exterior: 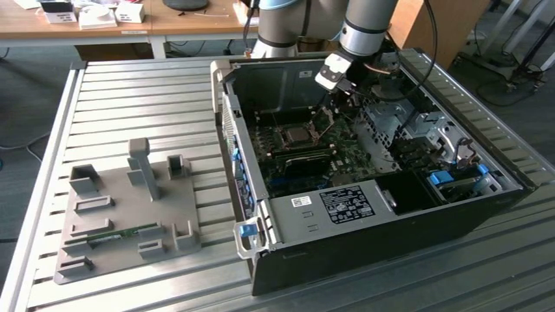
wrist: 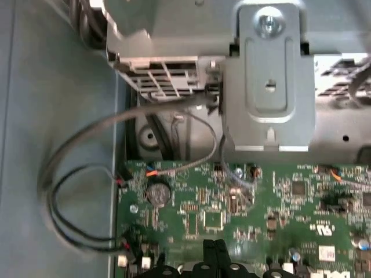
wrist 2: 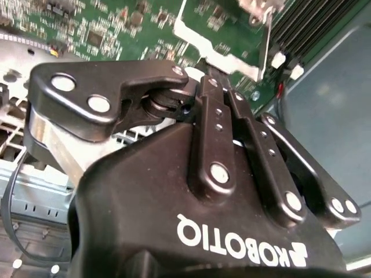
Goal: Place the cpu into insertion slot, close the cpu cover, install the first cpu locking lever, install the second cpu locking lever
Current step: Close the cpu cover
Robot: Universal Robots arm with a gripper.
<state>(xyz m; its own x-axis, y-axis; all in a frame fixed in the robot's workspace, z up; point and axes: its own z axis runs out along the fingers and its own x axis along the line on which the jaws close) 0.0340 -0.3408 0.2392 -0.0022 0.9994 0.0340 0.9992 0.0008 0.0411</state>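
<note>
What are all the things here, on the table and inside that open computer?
table: one, silver slatted metal, under everything
computer case: one, black, open, on the table
circuit board: one, green, inside the case
chip socket: one, silvery grey, on the board
wires: several, black, looped beside the board
holder plate: one, grey, exterior view's left of the case
memory stick: one, green, lying in the plate
desk: one, wooden, behind the table
robot arm: one, grey, reaching into the case
gripper: one, black, shut, over the board
</note>
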